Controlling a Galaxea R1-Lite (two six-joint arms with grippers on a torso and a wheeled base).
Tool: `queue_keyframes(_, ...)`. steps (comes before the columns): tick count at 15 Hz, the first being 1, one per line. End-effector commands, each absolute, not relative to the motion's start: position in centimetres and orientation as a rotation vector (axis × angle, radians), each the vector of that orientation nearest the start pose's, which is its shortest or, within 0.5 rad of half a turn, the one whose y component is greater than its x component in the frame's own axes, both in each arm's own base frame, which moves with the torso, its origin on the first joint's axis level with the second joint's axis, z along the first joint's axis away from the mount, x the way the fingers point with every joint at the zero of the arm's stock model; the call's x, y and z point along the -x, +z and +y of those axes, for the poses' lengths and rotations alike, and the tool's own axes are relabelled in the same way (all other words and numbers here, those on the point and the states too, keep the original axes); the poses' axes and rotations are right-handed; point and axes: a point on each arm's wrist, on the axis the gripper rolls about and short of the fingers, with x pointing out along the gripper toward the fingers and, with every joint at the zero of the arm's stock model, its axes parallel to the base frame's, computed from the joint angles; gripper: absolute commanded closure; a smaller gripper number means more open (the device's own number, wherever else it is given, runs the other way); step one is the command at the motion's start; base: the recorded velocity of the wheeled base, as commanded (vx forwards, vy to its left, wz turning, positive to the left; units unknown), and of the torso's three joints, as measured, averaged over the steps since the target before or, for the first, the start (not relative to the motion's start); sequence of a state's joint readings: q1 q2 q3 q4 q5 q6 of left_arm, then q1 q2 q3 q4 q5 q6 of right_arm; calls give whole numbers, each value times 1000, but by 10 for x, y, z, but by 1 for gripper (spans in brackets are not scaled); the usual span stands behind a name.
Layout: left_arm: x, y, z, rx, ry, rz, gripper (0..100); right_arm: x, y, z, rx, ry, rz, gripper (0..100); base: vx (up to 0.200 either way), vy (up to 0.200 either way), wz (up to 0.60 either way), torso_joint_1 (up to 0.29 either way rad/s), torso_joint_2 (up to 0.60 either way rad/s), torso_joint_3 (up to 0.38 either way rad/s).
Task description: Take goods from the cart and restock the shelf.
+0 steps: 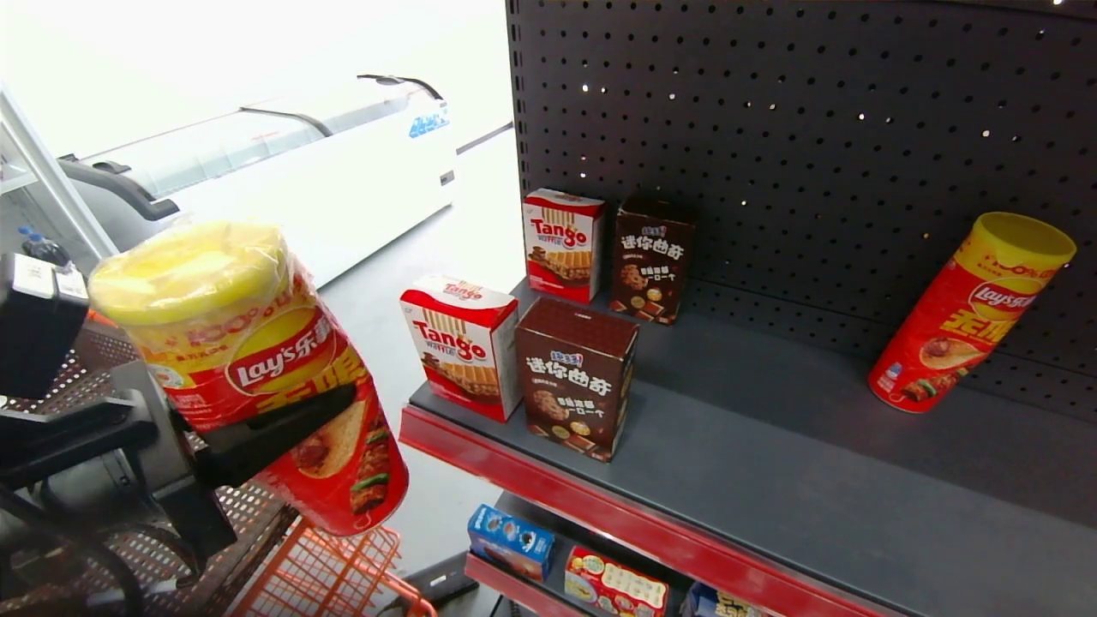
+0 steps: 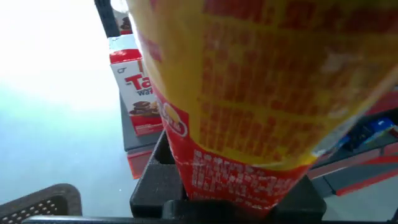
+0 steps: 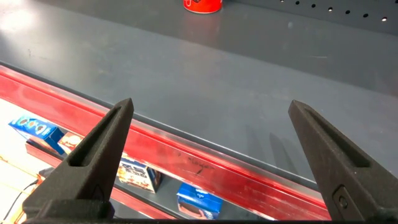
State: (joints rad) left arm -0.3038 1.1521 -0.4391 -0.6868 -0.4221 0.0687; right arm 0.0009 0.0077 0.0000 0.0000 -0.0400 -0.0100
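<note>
I judge the restock partly done. The shelf [image 1: 771, 480] already carries five items: two red-and-white wafer boxes [image 1: 467, 347] and two brown cookie boxes [image 1: 576, 377] standing in two rows at the shelf's left end, and one red chip canister [image 1: 968, 313] near the shelf's right end, standing upright in front of the shelf's pegboard wall. The wide stretch of shelf between the boxes and that canister is bare, so there is room for more. My left gripper [image 1: 266, 420] is clamped around a second chip canister [image 1: 248, 360], yellow lid up and leaning, held in the air off the shelf's left end and out in front of it, well apart from the boards. It has left the cart but is not yet placed. My right gripper [image 3: 209, 106] hangs with its jaws spread wide and nothing between them, just above the shelf's red front lip [image 3: 186, 158]. As for containers, the orange wire cart [image 1: 326, 574] sits below the held canister, left of the shelf; I cannot tell what remains in it. Every box on the shelf looks closed, and both canisters have their lids on. Under the shelf, a lower tier holds a blue box [image 1: 510, 540] and other packs.
</note>
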Motion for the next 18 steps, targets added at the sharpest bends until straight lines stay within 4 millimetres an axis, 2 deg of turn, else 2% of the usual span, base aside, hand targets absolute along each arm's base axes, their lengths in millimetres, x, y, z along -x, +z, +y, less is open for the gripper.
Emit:
queue_keyframes(1, -161, 211, -62, -66, -761, 30, 100, 22, 76, -1, 11, -38, 8, 0, 0, 0, 0, 0, 0, 0)
queue_keyframes(6, -162, 215, -84, -62, -909, 24, 100, 22, 76, -1, 11, -38, 9, 0, 0, 0, 0, 0, 0, 0)
queue_keyframes(13, -157, 213, -100, -61, -1072, 33, 100, 22, 76, -1, 12, -38, 9, 0, 0, 0, 0, 0, 0, 0)
queue_keyframes(15, -161, 210, -104, -62, -1123, 45, 100, 22, 76, -1, 12, -38, 9, 0, 0, 0, 0, 0, 0, 0)
queue_keyframes(18, -173, 210, -120, -59, -1211, 65, 100, 22, 76, -1, 12, -38, 9, 0, 0, 0, 0, 0, 0, 0)
